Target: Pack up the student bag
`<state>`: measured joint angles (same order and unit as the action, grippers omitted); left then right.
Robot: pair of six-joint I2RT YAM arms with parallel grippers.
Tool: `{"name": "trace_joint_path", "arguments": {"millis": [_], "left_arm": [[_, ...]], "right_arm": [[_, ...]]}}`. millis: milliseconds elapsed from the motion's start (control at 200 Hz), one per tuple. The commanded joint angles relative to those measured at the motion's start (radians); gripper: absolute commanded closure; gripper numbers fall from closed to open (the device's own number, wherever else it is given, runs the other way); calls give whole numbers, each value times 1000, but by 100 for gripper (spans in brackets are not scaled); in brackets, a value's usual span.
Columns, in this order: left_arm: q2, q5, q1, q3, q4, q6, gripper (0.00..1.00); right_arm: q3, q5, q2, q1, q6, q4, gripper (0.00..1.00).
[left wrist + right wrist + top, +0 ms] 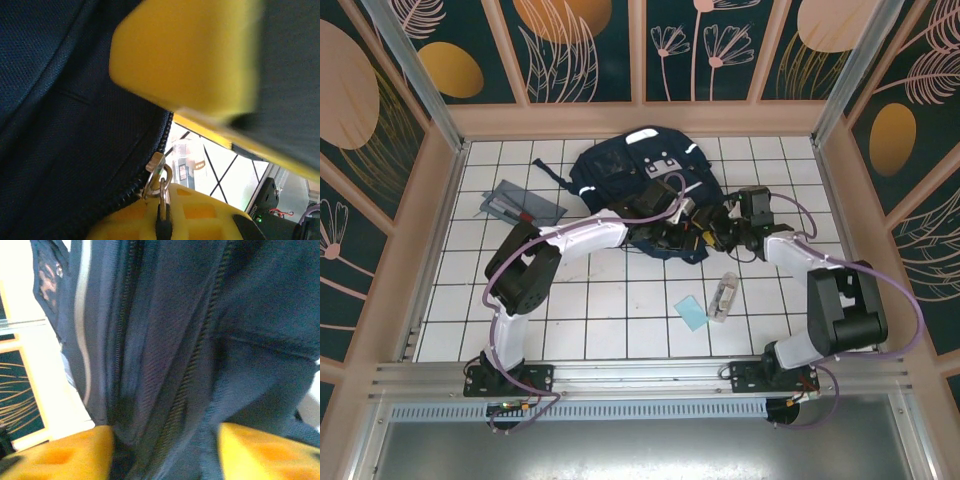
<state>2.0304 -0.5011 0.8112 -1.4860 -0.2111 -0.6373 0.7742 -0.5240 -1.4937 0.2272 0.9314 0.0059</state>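
The navy, white-striped student bag lies rumpled, left claw pinching its zipper pull, right claw half open.

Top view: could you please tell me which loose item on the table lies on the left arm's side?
The grey pouch, left of the backpack; the blue card and clear container lie near the right arm.

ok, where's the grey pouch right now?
Top view, far-left part of the tiled table: the flat grey pouch lies left of the student bag, just beyond the left arm elbow.
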Motion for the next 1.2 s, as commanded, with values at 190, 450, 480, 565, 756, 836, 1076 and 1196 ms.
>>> {"name": "trace_joint_path", "arguments": {"millis": [190, 450, 480, 565, 756, 836, 1076, 1196], "left_arm": [[-87, 54, -43, 148, -90, 134, 100], [-179, 112, -224, 307, -191, 198, 100], [-189, 125, -235, 302, -206, 208, 100], [-200, 156, -272, 284, -241, 233, 100], [-203, 92, -301, 260, -229, 227, 100], [-215, 16, -269, 258, -154, 163, 100], [-132, -93, -144, 113, 118, -33, 100], [-18, -107, -107, -50, 161, -74, 100]], "right_arm": [[169, 160, -60, -52, -178, -90, 100], [237, 289, -60, -119, -307, -157, 100], [238, 282, -68, -130, -314, -145, 100], [262, 290, -104, -146, -341, -138, 100], [361, 214, -224, -163, -370, -93, 100], [438, 181, -273, -163, -353, -134, 84], [407, 84, -127, -155, -314, -263, 14], [268, 10, 15, -155, -270, -262, 13]]}}
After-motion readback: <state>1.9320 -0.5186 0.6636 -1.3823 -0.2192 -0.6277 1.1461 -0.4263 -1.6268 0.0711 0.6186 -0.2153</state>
